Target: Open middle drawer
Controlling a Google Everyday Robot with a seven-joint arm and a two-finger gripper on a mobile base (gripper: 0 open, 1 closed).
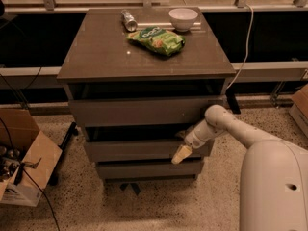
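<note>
At the centre of the speckled floor, a grey-brown cabinet of three drawers is seen. From the lower right, the white robot arm is stretched toward it. The middle drawer is found between the taller top front and the narrower bottom front, with a dark gap above it. The gripper is laid against its right part; it is open. On top, a green snack bag, a white bowl and a can are set.
</note>
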